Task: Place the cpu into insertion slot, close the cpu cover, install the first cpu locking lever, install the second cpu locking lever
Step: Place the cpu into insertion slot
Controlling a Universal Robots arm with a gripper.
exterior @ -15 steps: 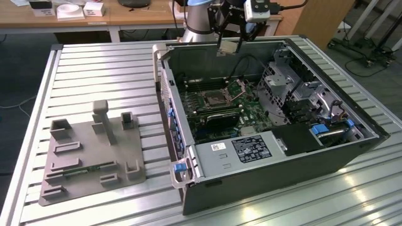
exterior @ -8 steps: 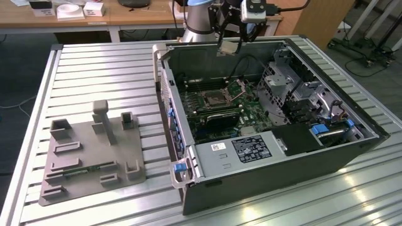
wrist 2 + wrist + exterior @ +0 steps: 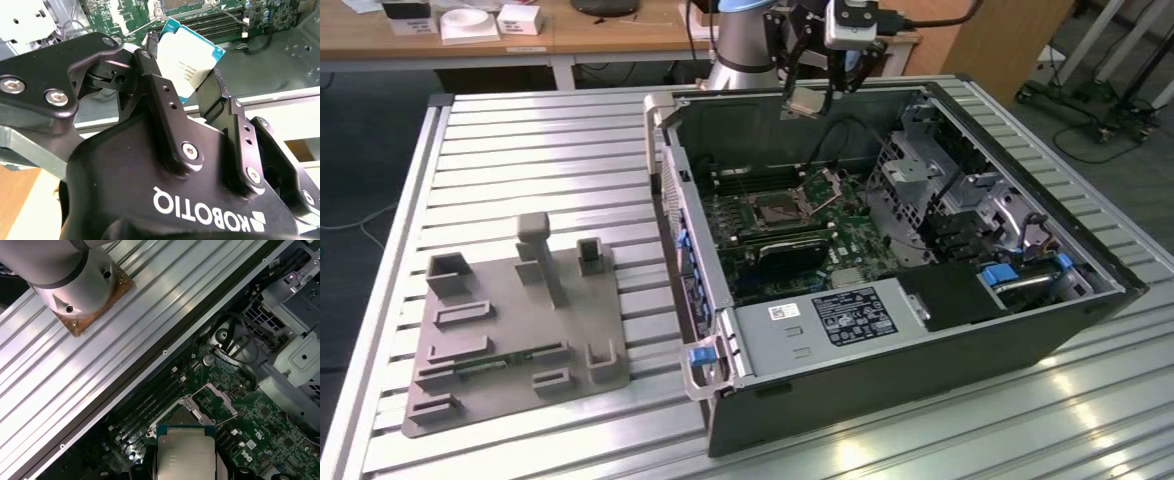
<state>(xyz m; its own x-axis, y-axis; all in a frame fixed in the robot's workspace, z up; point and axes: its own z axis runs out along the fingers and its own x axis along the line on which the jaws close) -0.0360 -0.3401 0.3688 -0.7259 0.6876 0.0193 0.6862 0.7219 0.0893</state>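
The tool pinches the cpu by two opposite edges, high near the arm-side wall of the open case. Well below it and further into the case lies the slot, seemingly empty, so the chip hangs to one side of it rather than straight above. Just beyond the slot the cover stands tilted up, with memory slots alongside and a drive cage farther off.
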